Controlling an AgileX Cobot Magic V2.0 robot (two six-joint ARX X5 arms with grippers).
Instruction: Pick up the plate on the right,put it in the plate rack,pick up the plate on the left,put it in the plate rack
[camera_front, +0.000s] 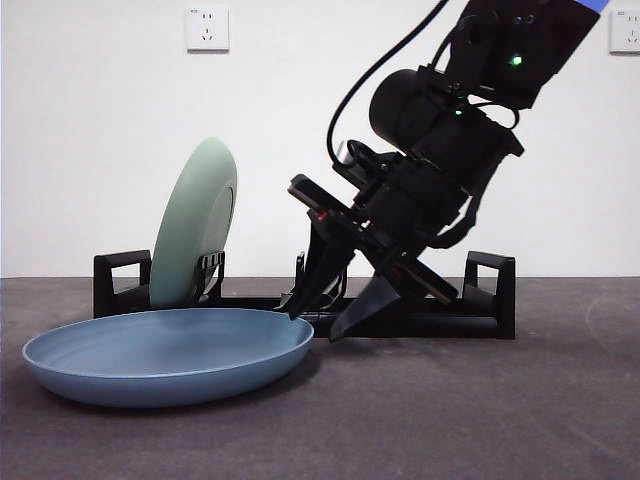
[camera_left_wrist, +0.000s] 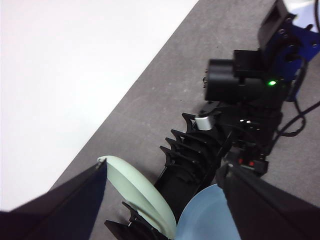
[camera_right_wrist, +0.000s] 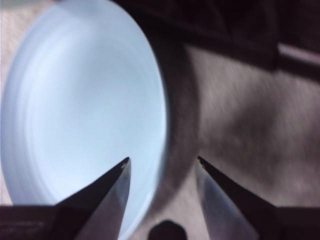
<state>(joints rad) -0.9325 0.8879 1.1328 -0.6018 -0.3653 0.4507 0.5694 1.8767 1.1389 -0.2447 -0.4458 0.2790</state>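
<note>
The right pincer (camera_front: 328, 325) hangs low over the grey surface (camera_front: 480, 410) with its two black jaws spread apart and nothing between them, one jaw tip above the rim of the blue plate (camera_front: 165, 355) and the other just outside that rim, so the plate's near edge sits in the gap. In the right wrist view the same pincer (camera_right_wrist: 162, 161) straddles the pale blue plate (camera_right_wrist: 82, 115): one tip lies over the plate's inner face, the other over bare surface (camera_right_wrist: 245, 125) beside it. Whether either tip touches the rim cannot be told. The arm behind it comes down from the upper right of the front view, big and dark, slanting steeply toward the plate, with a green light lit on its upper housing. The blue plate lies flat, open face up, directly in front of the plate rack (camera_front: 490, 300) and toward the rack's left end. The rack runs long and low across the back of the surface, its long axis side to side, a boxy loop handle at each end. A green plate (camera_front: 195, 220) already stands on edge in the rack near that left end, leaning slightly. The left pincer (camera_left_wrist: 165, 200) waits high up to the left of the rack (camera_left_wrist: 192, 155) with jaws wide apart and empty, looking down on the green plate (camera_left_wrist: 142, 192) and blue plate (camera_left_wrist: 207, 217).
</note>
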